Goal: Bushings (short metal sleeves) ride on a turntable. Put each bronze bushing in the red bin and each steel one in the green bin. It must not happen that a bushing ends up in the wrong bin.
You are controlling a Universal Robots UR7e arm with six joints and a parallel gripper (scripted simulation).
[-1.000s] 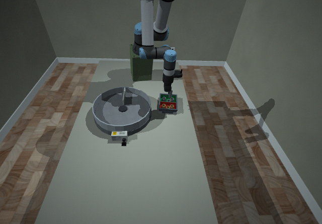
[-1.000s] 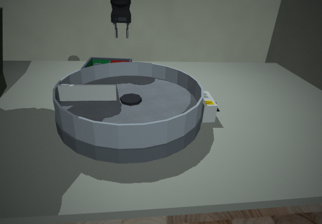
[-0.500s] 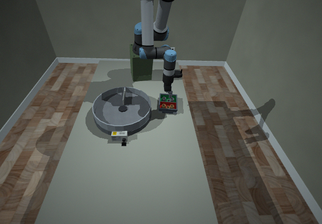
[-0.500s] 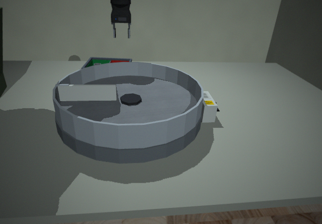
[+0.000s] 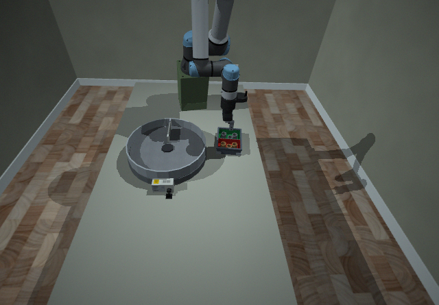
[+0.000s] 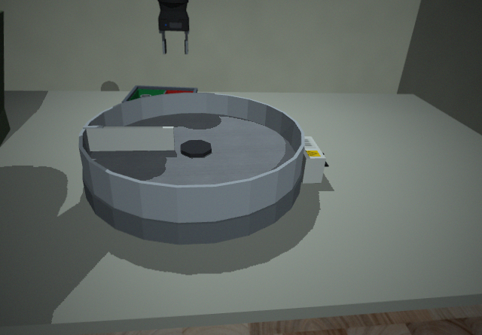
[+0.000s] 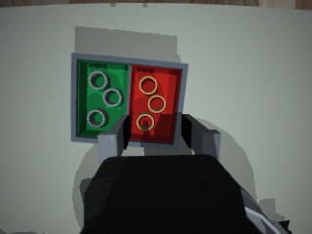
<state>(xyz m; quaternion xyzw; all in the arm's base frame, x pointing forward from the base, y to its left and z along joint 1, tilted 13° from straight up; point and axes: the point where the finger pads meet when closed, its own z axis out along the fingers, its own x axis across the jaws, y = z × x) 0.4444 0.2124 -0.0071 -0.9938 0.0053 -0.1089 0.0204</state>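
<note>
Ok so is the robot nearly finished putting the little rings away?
It looks nearly finished. Three steel bushings sit in the green bin and three bronze ones in the red bin. The gripper is open and holds nothing. I can't see any bushings on the turntable, though its walls hide a bit, so probably nothing is left.
</note>
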